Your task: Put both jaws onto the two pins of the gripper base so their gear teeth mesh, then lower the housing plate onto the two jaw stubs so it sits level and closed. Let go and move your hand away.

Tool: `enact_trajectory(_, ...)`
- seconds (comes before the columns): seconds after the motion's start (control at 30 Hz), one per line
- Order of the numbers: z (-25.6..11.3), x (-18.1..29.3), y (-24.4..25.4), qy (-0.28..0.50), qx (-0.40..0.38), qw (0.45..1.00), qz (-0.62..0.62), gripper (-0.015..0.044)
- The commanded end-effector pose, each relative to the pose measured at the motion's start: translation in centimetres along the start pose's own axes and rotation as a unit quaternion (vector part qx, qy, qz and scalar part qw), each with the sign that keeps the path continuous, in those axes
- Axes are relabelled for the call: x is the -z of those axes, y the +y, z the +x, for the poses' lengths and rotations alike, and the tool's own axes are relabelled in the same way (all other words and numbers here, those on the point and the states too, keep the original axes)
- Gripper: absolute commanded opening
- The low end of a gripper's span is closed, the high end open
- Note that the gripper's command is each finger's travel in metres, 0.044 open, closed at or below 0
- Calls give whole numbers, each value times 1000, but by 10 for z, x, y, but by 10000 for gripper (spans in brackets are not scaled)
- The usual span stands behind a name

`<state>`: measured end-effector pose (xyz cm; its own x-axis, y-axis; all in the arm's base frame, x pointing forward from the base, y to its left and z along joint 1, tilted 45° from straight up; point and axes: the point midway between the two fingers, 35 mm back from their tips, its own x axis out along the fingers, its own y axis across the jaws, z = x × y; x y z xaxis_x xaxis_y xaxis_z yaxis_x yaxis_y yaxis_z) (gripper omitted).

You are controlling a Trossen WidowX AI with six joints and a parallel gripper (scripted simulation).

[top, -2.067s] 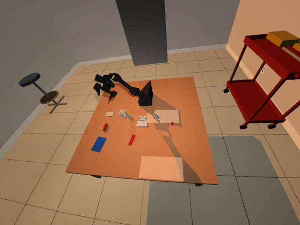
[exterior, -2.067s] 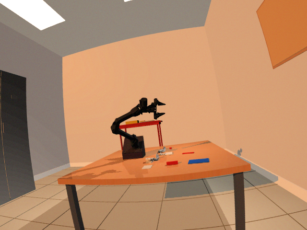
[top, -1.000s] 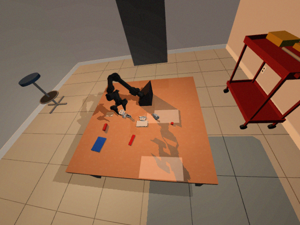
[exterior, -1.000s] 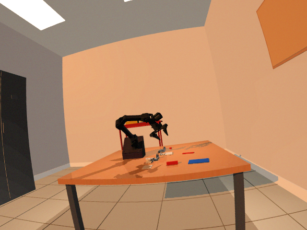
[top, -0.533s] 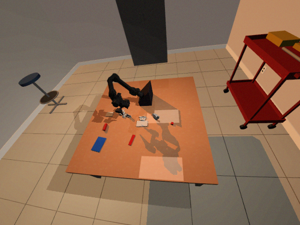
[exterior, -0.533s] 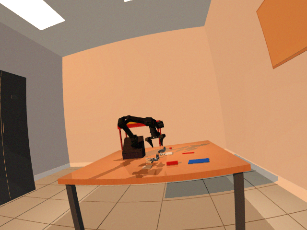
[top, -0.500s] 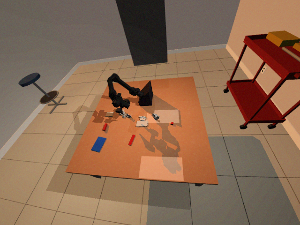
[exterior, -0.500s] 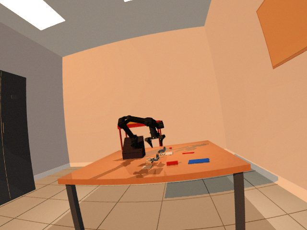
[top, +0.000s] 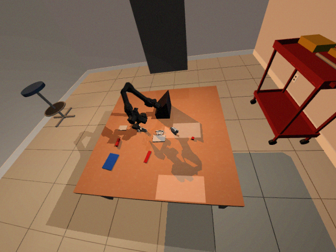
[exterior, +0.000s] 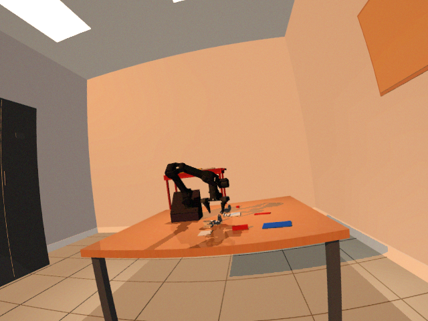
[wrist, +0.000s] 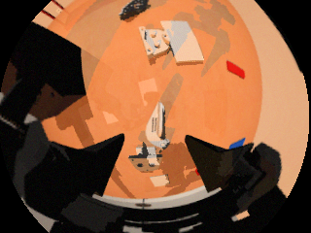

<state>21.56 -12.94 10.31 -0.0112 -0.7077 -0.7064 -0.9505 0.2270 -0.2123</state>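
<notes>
My gripper (exterior: 215,212) (wrist: 155,137) is open and empty, pointing down above one light jaw (wrist: 155,121) (exterior: 219,218). That jaw shows between the fingertips in the wrist view. A grey-white plate with holes (wrist: 144,164), seemingly the housing plate, lies beside it, partly covered by shadow. The likely gripper base (top: 159,132) (wrist: 155,44) is white with small raised pins and sits against a flat white block (top: 158,138) (wrist: 187,44). The other jaw (top: 174,130) (wrist: 134,9) lies beyond the base, dark in the wrist view. No jaw shows on the pins.
On the table (top: 130,179) (exterior: 138,243) are a blue slab (top: 110,161) (exterior: 277,225), a red bar (top: 147,156) (exterior: 262,213), a red block (top: 117,142) (exterior: 240,227), a small red piece (top: 192,138) and a white tile (top: 122,127) (exterior: 204,233). The arm's black mount (top: 164,109) stands behind.
</notes>
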Motion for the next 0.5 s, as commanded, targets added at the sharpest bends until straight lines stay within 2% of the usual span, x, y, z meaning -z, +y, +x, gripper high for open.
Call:
enact_trajectory(0.0, 7, -1, 1, 2, 2, 1000, -4, 440)
enact_trajectory(0.47, 24, -1, 0, 1, 2, 1000, -4, 440)
